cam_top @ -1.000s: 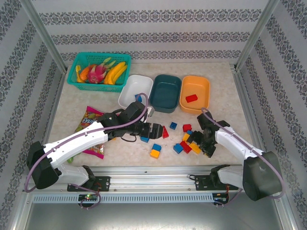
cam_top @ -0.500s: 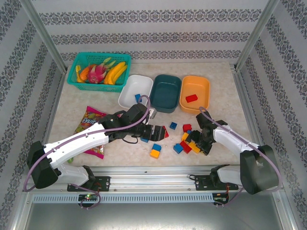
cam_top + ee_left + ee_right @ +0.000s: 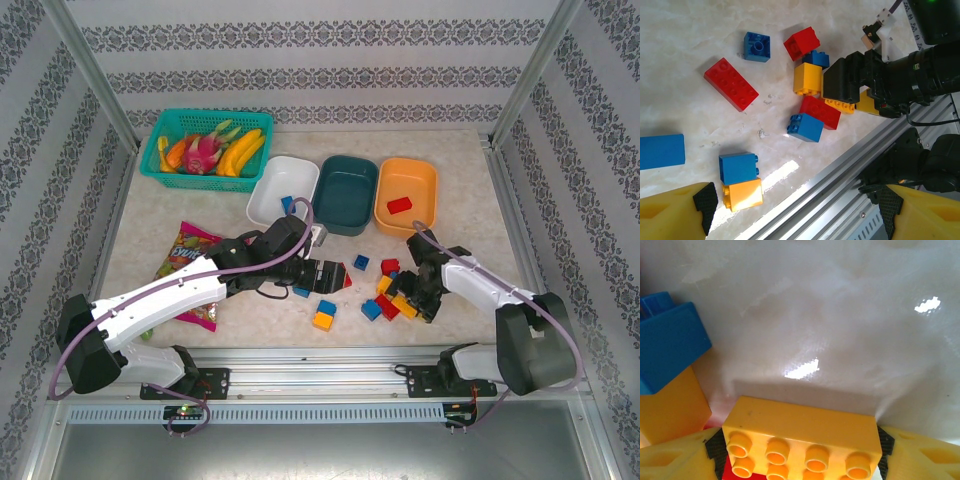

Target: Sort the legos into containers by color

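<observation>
Loose legos lie in a pile (image 3: 392,290) at the front middle of the table. My right gripper (image 3: 412,297) is down in that pile, open around the two ends of a yellow two-by-four brick (image 3: 801,432), with a blue brick (image 3: 670,345) just to the left. My left gripper (image 3: 335,274) hangs open over a long red brick (image 3: 731,84), with nothing between its fingers (image 3: 675,210). A stacked blue and yellow pair (image 3: 740,180) lies below it. The white dish (image 3: 290,178) holds a blue brick (image 3: 288,205). The teal dish (image 3: 345,190) looks empty, and the orange dish (image 3: 412,180) holds a red brick (image 3: 400,205).
A teal mesh basket of fruit (image 3: 205,140) stands at the back left. A colourful candy bag (image 3: 187,246) lies under the left arm. An aluminium rail (image 3: 320,350) runs along the near table edge, close to the bricks. Metal posts frame the sides.
The right gripper has shifted slightly left in the brick pile. The left gripper slid a little to the right and has since held still.
</observation>
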Controlling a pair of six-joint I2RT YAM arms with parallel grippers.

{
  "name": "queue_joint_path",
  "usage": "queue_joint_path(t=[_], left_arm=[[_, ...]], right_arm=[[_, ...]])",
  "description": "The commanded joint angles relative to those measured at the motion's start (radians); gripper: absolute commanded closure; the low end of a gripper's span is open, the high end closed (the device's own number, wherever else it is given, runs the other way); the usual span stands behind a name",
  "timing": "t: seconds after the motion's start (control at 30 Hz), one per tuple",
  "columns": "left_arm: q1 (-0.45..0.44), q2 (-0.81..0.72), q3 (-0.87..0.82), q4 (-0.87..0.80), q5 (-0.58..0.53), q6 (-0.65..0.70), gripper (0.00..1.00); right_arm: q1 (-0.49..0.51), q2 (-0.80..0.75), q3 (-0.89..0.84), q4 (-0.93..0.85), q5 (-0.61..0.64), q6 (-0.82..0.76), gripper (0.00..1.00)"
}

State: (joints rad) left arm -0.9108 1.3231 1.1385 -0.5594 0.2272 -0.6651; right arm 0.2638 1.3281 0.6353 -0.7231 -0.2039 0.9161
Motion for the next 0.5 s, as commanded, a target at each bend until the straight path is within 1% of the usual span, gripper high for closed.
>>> queue_joint_path(t=[0.0,0.2,0.33,0.4,0.47], left_arm=[[-0.019,0.004,0.007,0.039,-0.022,-0.019,0.14],[-0.019,0.004,0.011,0.039,-0.026,-0.018,0.13],[-0.019,-0.002,0.015,0.035,-0.035,-0.019,0.13],[-0.019,-0.005,0.020,0.030,-0.041,-0.021,0.13],[-0.019,-0.007,0.028,0.027,-0.044,-0.020,0.14]], right_arm=[[0.002,0.057,-0.004,-0.055,0.057,0.003,0.21],[0.007,0.105,0.019,-0.055,0.063,0.001,0.27],[0.011,0.112,0.032,-0.061,0.064,0.000,0.38],[0.011,0.092,0.043,-0.079,0.074,0.000,0.42],[0.014,0.056,0.061,-0.116,0.096,-0.001,0.45]])
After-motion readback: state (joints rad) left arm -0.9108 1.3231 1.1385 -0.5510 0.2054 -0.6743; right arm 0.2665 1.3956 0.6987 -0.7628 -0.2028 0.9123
